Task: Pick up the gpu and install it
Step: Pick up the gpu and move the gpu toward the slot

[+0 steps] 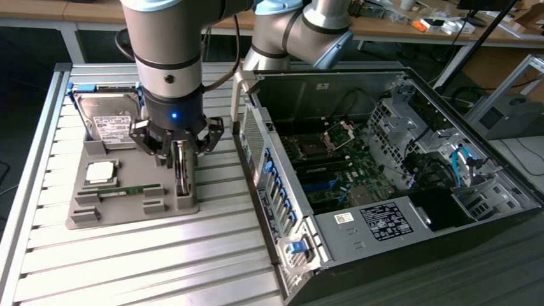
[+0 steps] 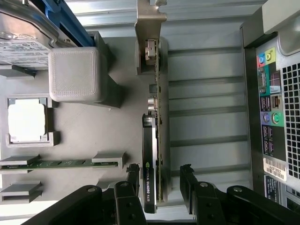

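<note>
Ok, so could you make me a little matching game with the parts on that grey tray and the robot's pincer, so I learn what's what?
Things:
1. gpu
2. hard drive
3. memory stick
4. pincer

Descriptions:
A. thin green strip standing on its long edge in the grey tray
B. open, straddling an upright card
C. silver box with a white label
D. dark card standing on edge in the tray

Pairs: 1-D, 2-C, 3-A, 4-B.
</note>
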Controlling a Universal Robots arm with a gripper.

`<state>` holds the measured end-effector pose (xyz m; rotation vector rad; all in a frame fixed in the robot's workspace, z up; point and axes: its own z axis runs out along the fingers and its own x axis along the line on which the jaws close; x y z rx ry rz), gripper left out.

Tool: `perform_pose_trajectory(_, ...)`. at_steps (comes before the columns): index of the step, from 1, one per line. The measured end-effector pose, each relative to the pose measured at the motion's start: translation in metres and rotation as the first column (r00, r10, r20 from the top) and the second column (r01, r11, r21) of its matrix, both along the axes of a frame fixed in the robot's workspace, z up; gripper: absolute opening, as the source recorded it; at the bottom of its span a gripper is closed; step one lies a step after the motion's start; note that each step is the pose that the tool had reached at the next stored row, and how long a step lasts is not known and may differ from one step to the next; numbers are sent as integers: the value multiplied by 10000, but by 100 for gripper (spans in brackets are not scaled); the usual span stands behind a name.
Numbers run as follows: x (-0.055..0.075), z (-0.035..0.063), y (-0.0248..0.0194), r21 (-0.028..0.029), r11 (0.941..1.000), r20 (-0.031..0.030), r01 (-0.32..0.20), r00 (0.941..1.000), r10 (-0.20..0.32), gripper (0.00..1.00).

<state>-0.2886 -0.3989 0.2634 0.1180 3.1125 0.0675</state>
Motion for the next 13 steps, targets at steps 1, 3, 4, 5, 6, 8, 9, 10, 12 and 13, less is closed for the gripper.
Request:
perform_pose_trajectory(1,0,-4,0,1,10000,0,0,10000,0,48)
perform_pose_trajectory(3,0,-10,0,1,10000,0,0,10000,0,48)
perform_pose_trajectory(4,0,-13,0,0,10000,0,0,10000,0,48)
perform_pose_trajectory(5,0,-16,0,0,10000,0,0,10000,0,48)
perform_pose_trajectory(6,0,-19,0,1,10000,0,0,10000,0,48)
perform_pose_trajectory(8,0,-26,0,0,10000,0,0,10000,0,48)
perform_pose_trajectory(9,0,-30,0,1,10000,1,0,10000,0,48)
perform_pose_trajectory(10,0,-35,0,2,10000,2,0,10000,0,48)
perform_pose_trajectory(12,0,-48,0,0,10000,0,0,10000,0,48)
perform_pose_trajectory(13,0,-53,0,0,10000,0,0,10000,0,48)
